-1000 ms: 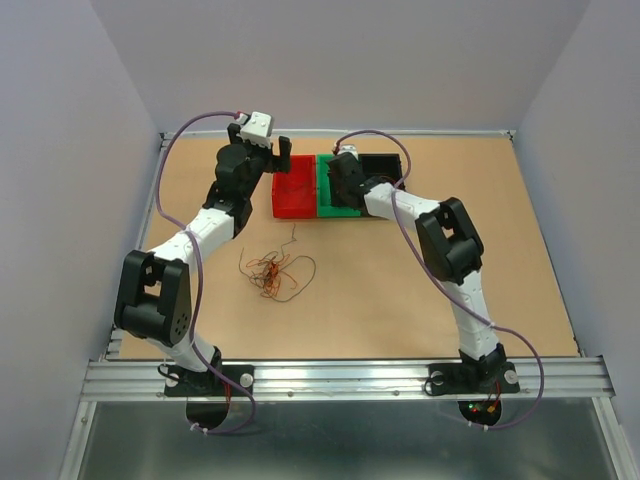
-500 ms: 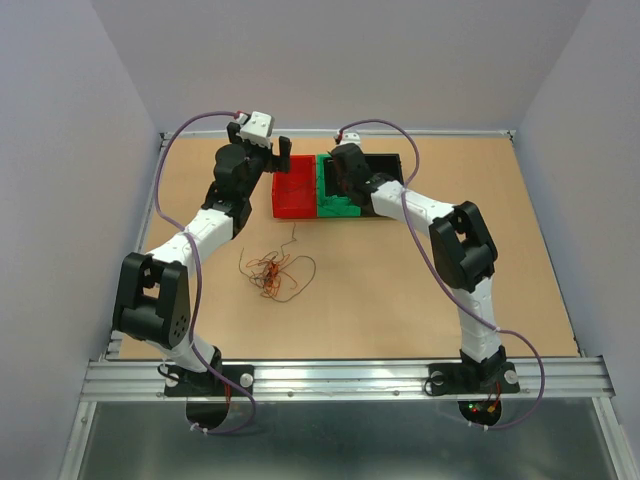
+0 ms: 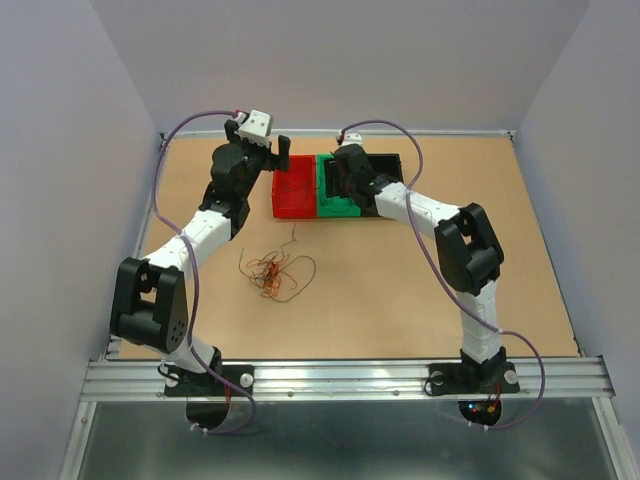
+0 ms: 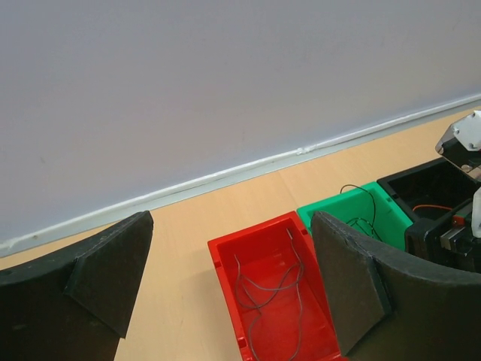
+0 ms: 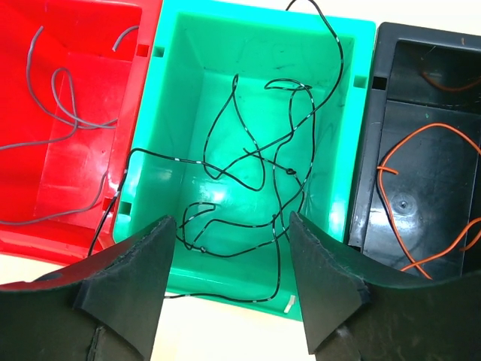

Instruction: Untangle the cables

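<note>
The tangled cables (image 3: 272,272), a small clump of orange-red and dark curly wires, lie on the table in front of the bins, away from both grippers. My left gripper (image 3: 265,148) (image 4: 231,219) is open and empty, raised above the far left of the red bin (image 4: 225,271), which holds a grey wire (image 4: 263,289). My right gripper (image 3: 342,188) (image 5: 231,218) is open and empty over the green bin (image 5: 180,45). A black wire (image 5: 255,165) lies in the green bin, partly draped over its near rim. An orange wire (image 5: 421,150) lies in the black bin (image 5: 376,135).
The red (image 3: 295,190), green (image 3: 330,205) and black (image 3: 385,162) bins stand side by side at the back middle of the table. Raised rails edge the table at the back and left (image 3: 160,170). Walls close in on three sides.
My right arm has shifted, its elbow moving right and the wrist settling a little back over the green bin. The left arm and the clump have hardly moved.
</note>
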